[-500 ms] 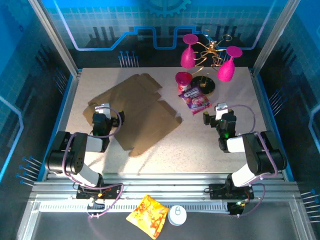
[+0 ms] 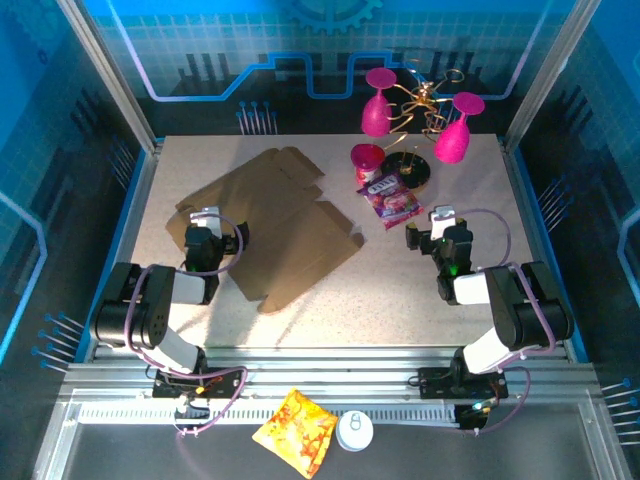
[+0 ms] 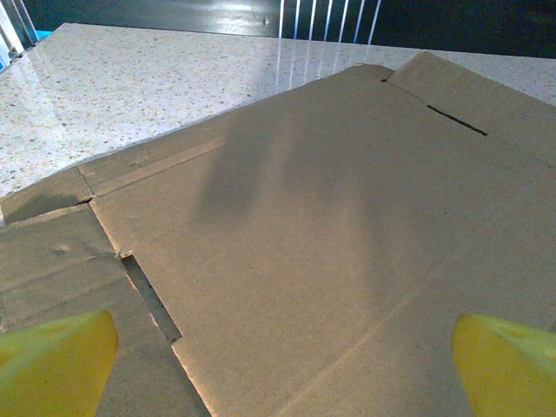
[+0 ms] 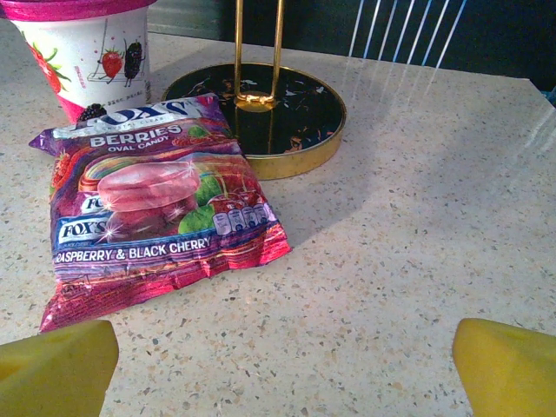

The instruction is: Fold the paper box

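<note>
**Nothing Moves as Flat Box Waits for Its First Fold**

Nothing has shifted in the past half-second on the speckled table (image 2: 420,290). The paper box (image 2: 270,225) lies opened out flat on the left half, flaps and tabs spread, no panel raised. The left gripper (image 3: 278,347) hangs low over the box's left part, its yellow fingers (image 3: 52,365) spread wide with nothing between them. The right gripper (image 4: 282,347), equally released and empty, sits well apart on the right, facing a gold stand (image 4: 256,113), a berry candy packet (image 4: 156,208) and a pink-lidded cup (image 4: 82,52). The standstill suggests folding has not begun. The left arm looks best placed to lift a first flap; the right would need to cross over to help.
</note>
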Robot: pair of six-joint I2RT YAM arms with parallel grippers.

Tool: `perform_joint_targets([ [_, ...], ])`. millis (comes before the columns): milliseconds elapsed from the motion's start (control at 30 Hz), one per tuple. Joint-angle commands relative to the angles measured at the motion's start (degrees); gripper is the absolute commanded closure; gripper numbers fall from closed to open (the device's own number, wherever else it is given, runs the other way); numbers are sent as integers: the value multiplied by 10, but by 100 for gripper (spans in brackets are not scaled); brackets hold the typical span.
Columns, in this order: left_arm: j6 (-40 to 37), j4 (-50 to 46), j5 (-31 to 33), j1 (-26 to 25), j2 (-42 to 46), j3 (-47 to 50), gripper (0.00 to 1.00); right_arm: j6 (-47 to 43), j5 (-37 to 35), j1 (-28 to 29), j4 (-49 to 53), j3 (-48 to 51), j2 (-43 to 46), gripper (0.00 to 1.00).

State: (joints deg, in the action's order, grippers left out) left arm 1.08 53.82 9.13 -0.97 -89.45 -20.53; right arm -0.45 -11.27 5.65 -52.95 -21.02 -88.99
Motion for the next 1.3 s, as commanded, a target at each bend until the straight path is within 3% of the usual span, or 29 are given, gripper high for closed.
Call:
perform_joint_targets([
  [0,-10,-2,-9,-3,4,-12,1,5,8,-7,0,-10,5,0],
  [300,-9,3,-5,-3,4,-9,1,7,9,-7,1,-11,6,0],
  [467,-26,54,114,-42,65,40,1,2,-59,12,-104,62,41,0],
  [500,-47,38,147,-67,97,41,1,-19,-147,49,-134,70,50,0],
  [533,-68,9,171,-89,128,36,1,-42,-186,76,-133,72,73,0],
  [600,-69,-25,203,-119,187,21,1,-62,-208,101,-59,51,132,0],
  [733,-67,-138,285,-178,260,-88,0,-96,-249,111,-38,-26,207,0],
  [800,-3,-247,345,-193,272,-183,1,-126,-268,124,32,-121,239,0],
  [833,81,-389,356,-193,281,-256,1,-133,-272,132,106,-191,252,0],
  [900,222,-658,273,-182,286,-405,1,-69,-304,146,288,-349,257,0],
  [967,299,-681,140,-135,272,-451,1,73,-208,130,567,-505,254,0],
  [1000,354,-687,49,-100,258,-467,1,145,-190,120,629,-538,253,0],
  [1033,401,-710,7,-82,241,-485,1,227,-176,105,658,-546,257,0],
  [1100,432,-776,-17,-76,209,-527,1,277,-28,57,682,-547,265,0],
  [1133,434,-813,-25,-76,190,-547,1,295,-15,57,732,-566,258,0],
  [1200,440,-897,-48,-71,151,-582,3,320,-66,91,855,-607,234,0],
  [1267,433,-985,-69,-63,111,-599,17,347,-55,127,934,-601,215,9],
])
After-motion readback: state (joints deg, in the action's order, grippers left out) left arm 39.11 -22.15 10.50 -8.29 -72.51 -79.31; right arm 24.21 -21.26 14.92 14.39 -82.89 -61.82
